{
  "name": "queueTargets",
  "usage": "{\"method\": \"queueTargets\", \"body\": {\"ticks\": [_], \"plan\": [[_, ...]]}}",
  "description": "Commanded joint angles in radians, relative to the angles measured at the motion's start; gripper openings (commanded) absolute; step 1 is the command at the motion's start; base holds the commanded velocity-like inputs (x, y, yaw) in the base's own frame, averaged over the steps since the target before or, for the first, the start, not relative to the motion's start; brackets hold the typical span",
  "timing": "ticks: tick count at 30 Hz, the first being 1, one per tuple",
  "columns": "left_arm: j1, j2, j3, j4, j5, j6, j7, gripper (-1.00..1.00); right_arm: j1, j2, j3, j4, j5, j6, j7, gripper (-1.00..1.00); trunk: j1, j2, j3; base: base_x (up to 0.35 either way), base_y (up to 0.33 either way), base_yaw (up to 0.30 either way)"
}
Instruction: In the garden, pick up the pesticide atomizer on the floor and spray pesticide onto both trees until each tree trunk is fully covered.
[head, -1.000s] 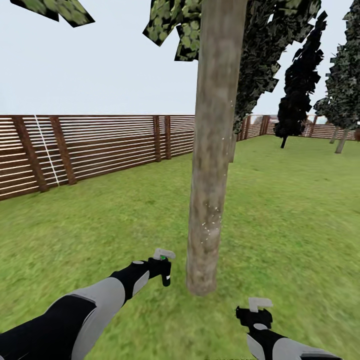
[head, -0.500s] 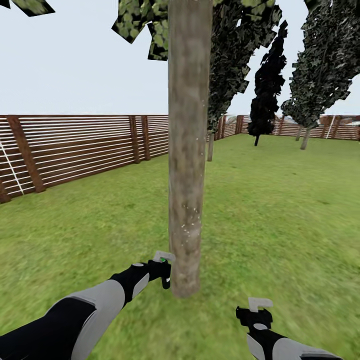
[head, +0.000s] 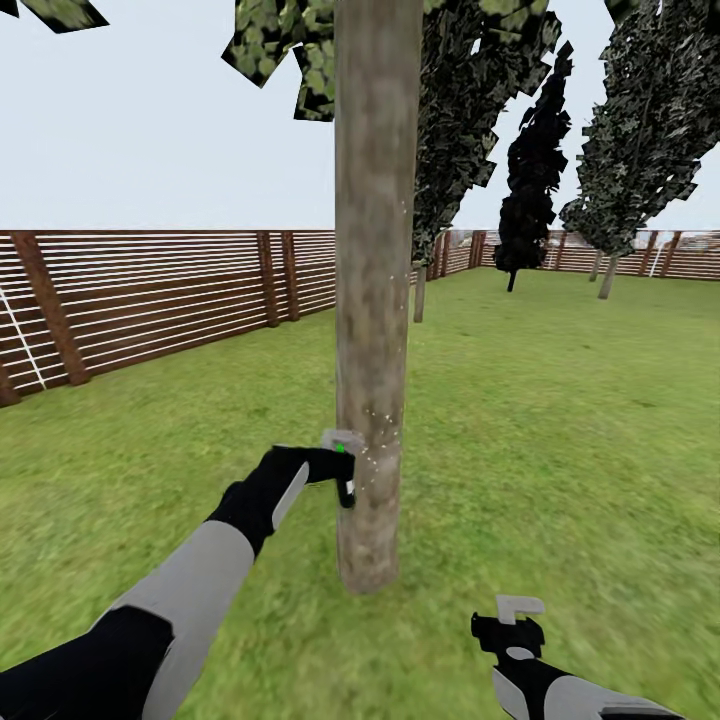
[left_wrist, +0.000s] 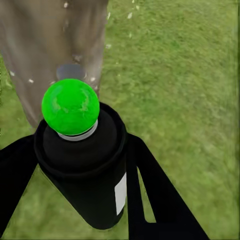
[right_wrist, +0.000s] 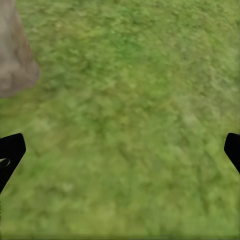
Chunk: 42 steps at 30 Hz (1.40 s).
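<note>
While left claw (head: 335, 478) grips atomizer (head: 343, 462), white specks fleck trunk (head: 373, 300).

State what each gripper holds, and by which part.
The left gripper grips the pesticide atomizer by its dark body, below the trigger head. The right gripper holds nothing, open over grass.

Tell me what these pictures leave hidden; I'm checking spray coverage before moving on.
- Tree trunk: far side faces away from the head view; top cut by the upper edge.
- Pesticide atomizer: its nozzle is hidden behind its green dot in the left wrist view.
- Right gripper: fingers cut by the right wrist view's edges.
</note>
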Motion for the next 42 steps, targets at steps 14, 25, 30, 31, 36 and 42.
{"method": "queueTargets", "body": {"ticks": [14, 25, 30, 31, 36, 42], "plan": [[-0.101, 0.000, 0.021, -0.381, 0.030, 0.437, 0.003, -1.00, -0.002, 0.001, -0.003, 0.004, 0.004, -0.007, -0.004, 1.00, 0.000, -0.001, -0.001, 0.000, 0.000, 0.000], [-0.208, 0.000, 0.067, -0.367, 0.032, 0.442, 0.001, -1.00, -0.002, 0.001, -0.003, 0.004, 0.004, -0.007, -0.004, 1.00, 0.000, -0.001, -0.001, -0.052, 0.000, 0.000], [-0.310, 0.000, 0.066, -0.343, 0.031, 0.446, 0.001, -1.00, -0.002, 0.001, -0.003, 0.004, 0.004, -0.007, -0.004, 1.00, 0.000, -0.001, -0.001, -0.012, 0.000, 0.000], [-0.351, 0.000, 0.066, -0.305, 0.031, 0.446, 0.001, -1.00, -0.002, 0.002, -0.003, 0.005, 0.004, -0.007, -0.004, 1.00, 0.000, -0.001, -0.001, -0.002, 0.000, 0.000], [-0.572, 0.000, 0.068, -0.103, 0.033, 0.448, 0.000, -1.00, -0.002, 0.010, -0.003, 0.005, 0.004, -0.006, -0.004, 1.00, 0.000, -0.001, -0.001, 0.000, 0.000, 0.000], [-0.663, 0.000, 0.067, -0.098, 0.180, 0.456, 0.000, -1.00, -0.002, 0.011, -0.003, 0.005, 0.004, -0.005, -0.004, 1.00, 0.000, -0.001, -0.001, -0.002, 0.000, 0.000]]}}
